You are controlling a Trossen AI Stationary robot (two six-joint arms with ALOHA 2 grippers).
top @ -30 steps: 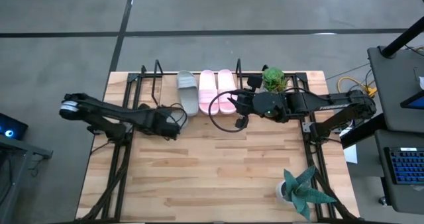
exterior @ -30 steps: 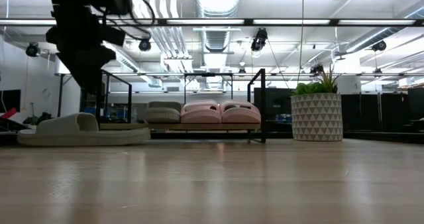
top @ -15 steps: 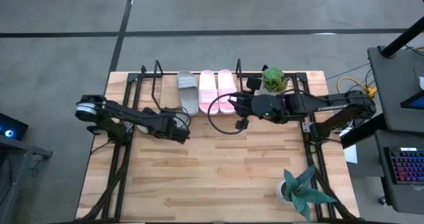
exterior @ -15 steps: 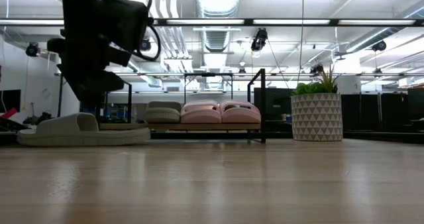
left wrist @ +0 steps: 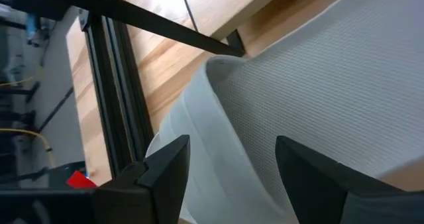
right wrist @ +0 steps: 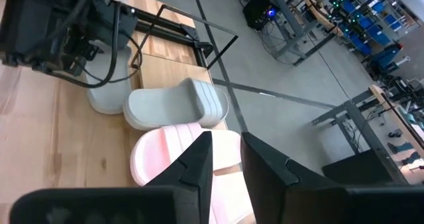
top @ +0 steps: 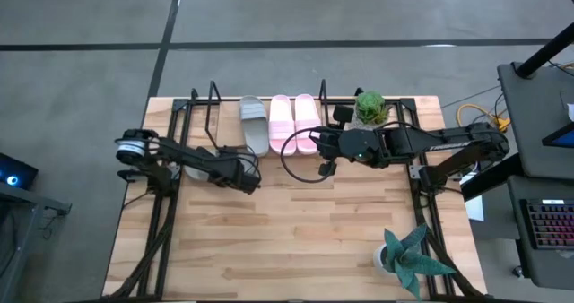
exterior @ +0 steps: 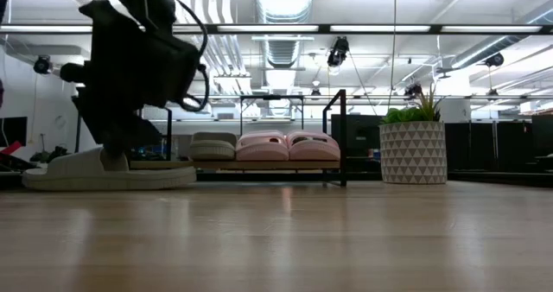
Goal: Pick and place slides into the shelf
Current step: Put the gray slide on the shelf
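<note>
**Three slides shelved, one left on table**

Shelf [top: 309,95] stands at the far edge of the table [top: 296,240]. It holds one grey-green slide [top: 254,122] and, just right of it, the pink pair [top: 295,116], side by side. The fourth slide [exterior: 108,169], grey-green, lies flat on the table left of the shelf, under the left arm.

Left gripper [left wrist: 228,164] sits low over this last slide, fingers spread to either side of its strap; no contact seen yet. Right gripper [right wrist: 225,161] hovers near the pink pair, fingers slightly apart, holding nothing.

Judgement: task about three-quarters done. Remaining: grasp the last slide and set it in the free slot at the shelf's left.
</note>
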